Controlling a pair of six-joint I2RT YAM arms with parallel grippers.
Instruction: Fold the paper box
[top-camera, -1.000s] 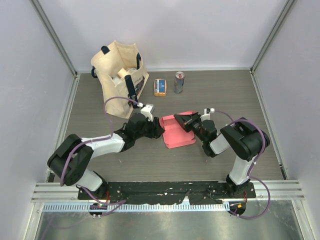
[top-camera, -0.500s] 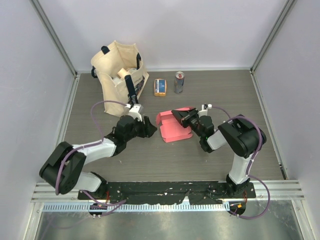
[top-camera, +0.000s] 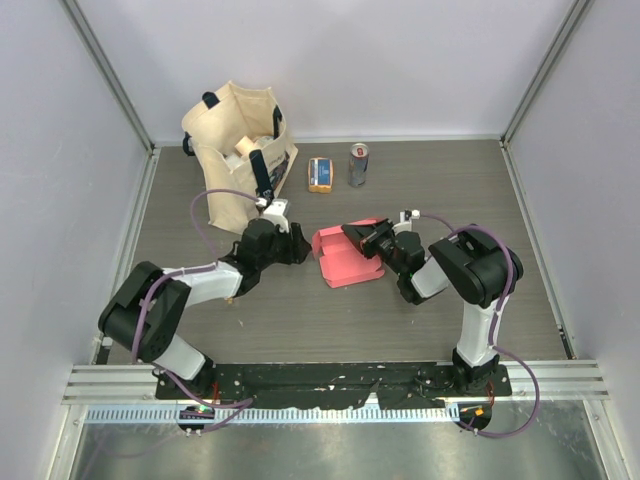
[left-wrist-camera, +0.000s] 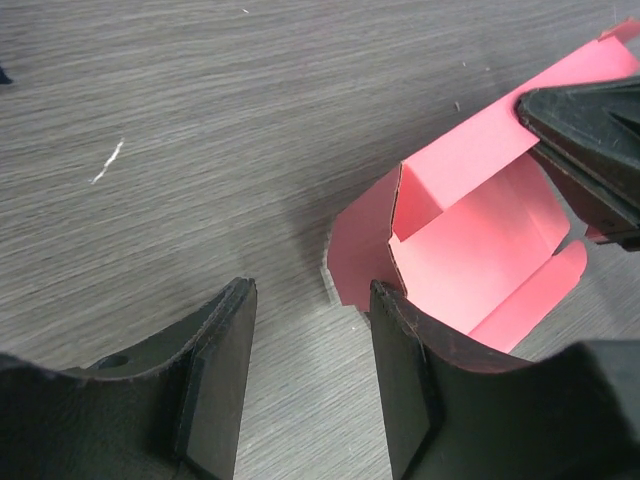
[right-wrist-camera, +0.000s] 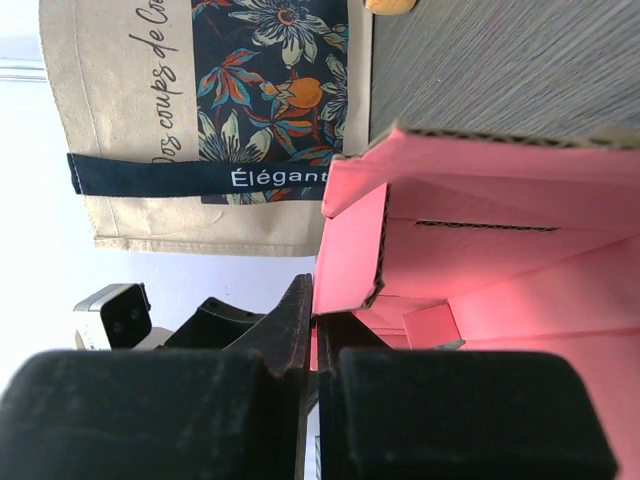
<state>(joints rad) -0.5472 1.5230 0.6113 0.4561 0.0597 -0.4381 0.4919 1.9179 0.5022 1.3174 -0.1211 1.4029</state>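
Right wrist view shows right claw (right-wrist-camera: 315, 305) pinching the paper box (right-wrist-camera: 480, 270) wall; left claw (left-wrist-camera: 305, 345) gapes empty.

place: robot lab cell | evidence: plain white panel walls (top-camera: 350, 60), metal frame posts (top-camera: 110, 80), wood-grain table (top-camera: 450, 190)

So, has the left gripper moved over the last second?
Yes. The left gripper has shifted up and left in the top view, ending closer to the tote bag.
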